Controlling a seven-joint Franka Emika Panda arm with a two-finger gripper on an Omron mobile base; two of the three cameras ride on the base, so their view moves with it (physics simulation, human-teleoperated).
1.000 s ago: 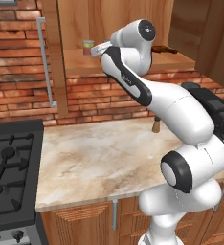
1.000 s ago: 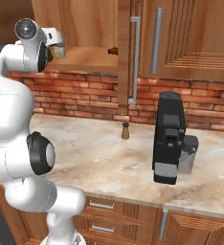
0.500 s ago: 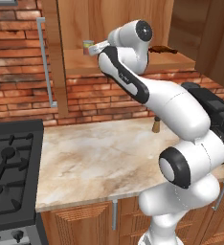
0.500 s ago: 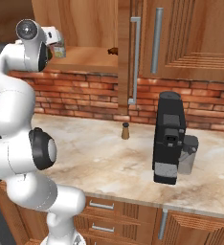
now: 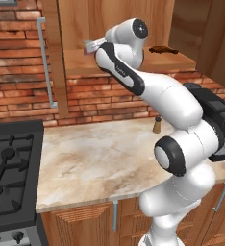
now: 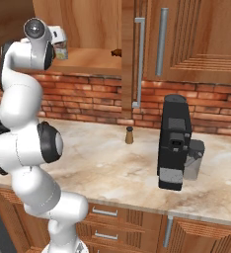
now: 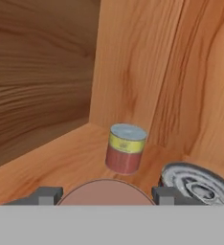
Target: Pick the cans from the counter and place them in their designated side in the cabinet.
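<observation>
My gripper (image 7: 104,195) is inside the cabinet, low over its wooden shelf (image 7: 61,158), and shut on the plain dark red can (image 7: 104,190). That can's round top shows between the two fingertips (image 7: 47,195). The silvery can with the red-and-yellow label (image 7: 126,148) stands upright in the back corner, a short way beyond the held can. From the base views the gripper (image 5: 89,46) (image 6: 60,43) reaches onto the shelf (image 5: 76,65) at its left side. The beige counter (image 5: 100,158) lies below.
A grey ribbed can top (image 7: 196,181) sits close by, to the right of the held can. A brown shaker (image 6: 130,135) and a black coffee machine (image 6: 174,143) stand on the counter. The stove (image 5: 11,173) is at the left. A small brown item (image 5: 160,49) lies on the shelf's right side.
The hand has crept a little deeper into the cabinet with the dark red can still in it. The grip is unchanged.
</observation>
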